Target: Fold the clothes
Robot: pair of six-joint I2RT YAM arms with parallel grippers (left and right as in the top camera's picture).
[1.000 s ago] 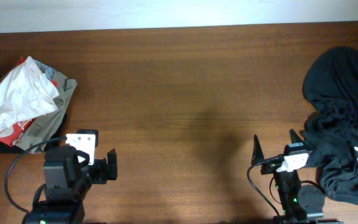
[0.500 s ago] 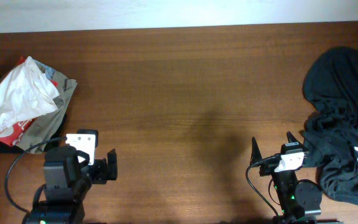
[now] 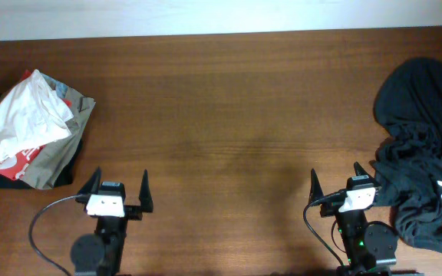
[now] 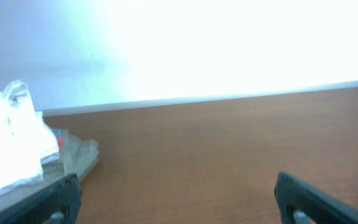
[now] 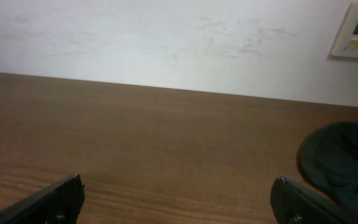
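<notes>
**Shirt untouched, left gripper moving**

The white shirt [image 3: 23,121] lies crumpled on a red shirt [image 3: 23,157] at the table's [image 3: 229,115] left edge. The left gripper [image 3: 120,185] and right gripper [image 3: 336,181] stand spread, empty. A deep pinch could drag the red one up too.

You have a wooden table [image 3: 229,115], brown, finely grained, with a faint satin sheen. The white T-shirt [image 3: 18,119] is soft, matt, crumpled cloth. The red T-shirt [image 3: 23,157] and khaki garment [image 3: 58,153] beneath look matt too. The black garment [image 3: 424,115] is dull, creased fabric. The left gripper [image 3: 120,178] and right gripper [image 3: 335,175] show matt black fingers [image 4: 58,199], seemingly plastic. The wall [image 5: 135,43] is matt white, faintly scuffed.
</notes>
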